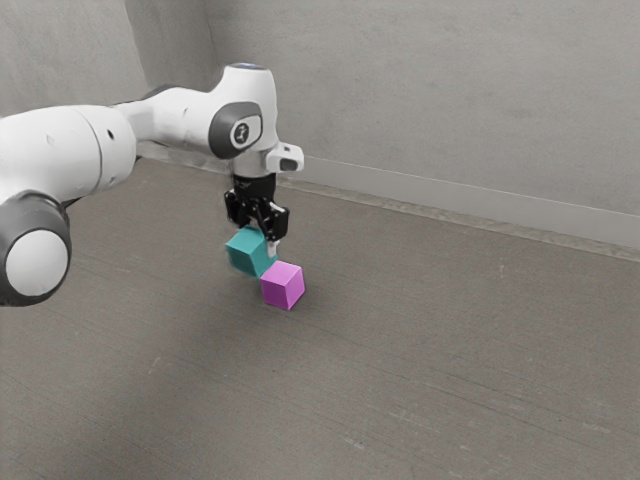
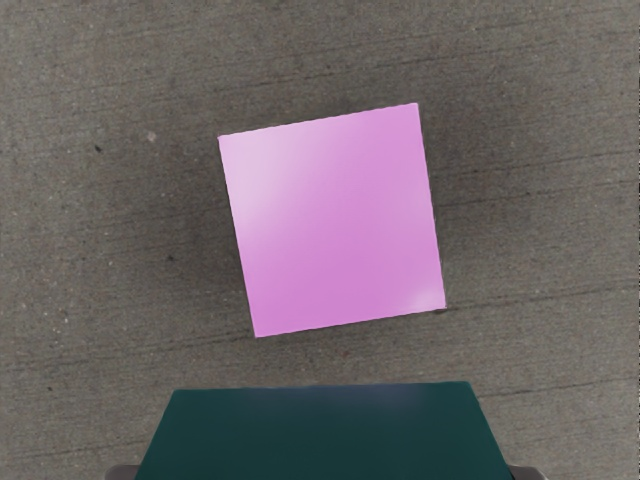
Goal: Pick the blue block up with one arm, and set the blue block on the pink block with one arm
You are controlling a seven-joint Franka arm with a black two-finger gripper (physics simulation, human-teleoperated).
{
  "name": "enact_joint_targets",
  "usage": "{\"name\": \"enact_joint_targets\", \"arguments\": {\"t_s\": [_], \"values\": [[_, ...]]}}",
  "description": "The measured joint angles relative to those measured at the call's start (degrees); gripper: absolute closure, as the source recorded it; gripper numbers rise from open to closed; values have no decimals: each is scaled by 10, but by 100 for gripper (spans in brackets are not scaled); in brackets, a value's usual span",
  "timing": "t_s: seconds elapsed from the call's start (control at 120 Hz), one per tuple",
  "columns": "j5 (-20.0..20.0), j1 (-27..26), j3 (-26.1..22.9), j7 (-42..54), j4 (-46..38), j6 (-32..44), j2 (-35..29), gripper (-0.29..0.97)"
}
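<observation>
Exterior view: black 2-finger gripper [image 1: 259,234] on the white arm [image 1: 60,150] clamps the teal-blue cube block [image 1: 248,252] from 2 sides, holding it off the grey textured table [image 1: 450,350]. It hangs just beside the pink cube block [image 1: 283,285], toward the exterior view's left and higher. Pink cube block rests on the table. Wrist view: pink cube block [image 2: 333,220] flat on the table, teal-blue cube block [image 2: 320,430] blurred under the hand, strip of table between them
</observation>
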Motion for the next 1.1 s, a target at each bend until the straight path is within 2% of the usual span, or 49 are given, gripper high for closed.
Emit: {"name": "enact_joint_targets", "arguments": {"t_s": [0.175,0.317,0.583,0.842,1.1], "values": [[4,-15,2,0,99,-39,66,31],[4,-17,3,0,131,-44,94,31],[-3,-17,13,-7,141,-23,116,31],[-46,-36,49,-23,153,13,124,31],[-58,-45,62,-39,124,26,119,30]]}}
